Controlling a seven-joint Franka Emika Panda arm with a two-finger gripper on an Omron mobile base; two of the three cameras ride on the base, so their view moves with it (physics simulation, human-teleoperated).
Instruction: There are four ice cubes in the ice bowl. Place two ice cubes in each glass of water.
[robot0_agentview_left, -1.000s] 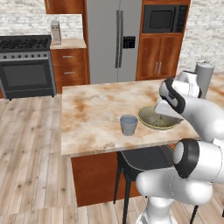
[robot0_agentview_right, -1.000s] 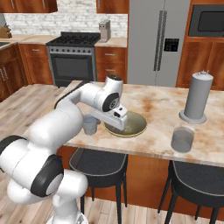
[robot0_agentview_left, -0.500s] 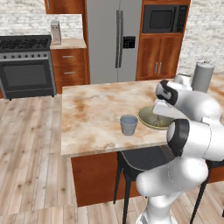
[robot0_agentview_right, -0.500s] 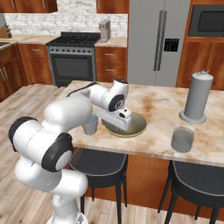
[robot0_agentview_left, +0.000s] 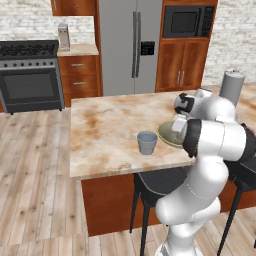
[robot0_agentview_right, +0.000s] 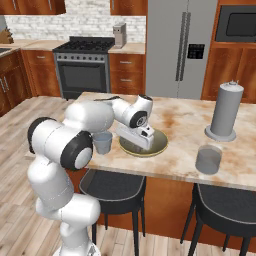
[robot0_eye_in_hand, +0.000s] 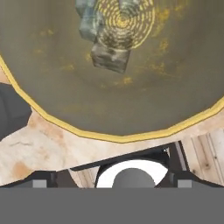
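hand view: hovered low over ice bowl (robot0_eye_in_hand: 65, 100), ice cubes (robot0_eye_in_hand: 109, 59) inside. hand (robot0_agentview_right: 141, 145) spread wide, empty. glass (robot0_agentview_right: 103, 142) beside bowl on counter (robot0_agentview_right: 175, 165).

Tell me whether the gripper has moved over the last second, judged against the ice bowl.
Yes. In the right base view the gripper has come down and in toward the ice bowl, and now hangs open just over its near rim, short of the ice cubes.
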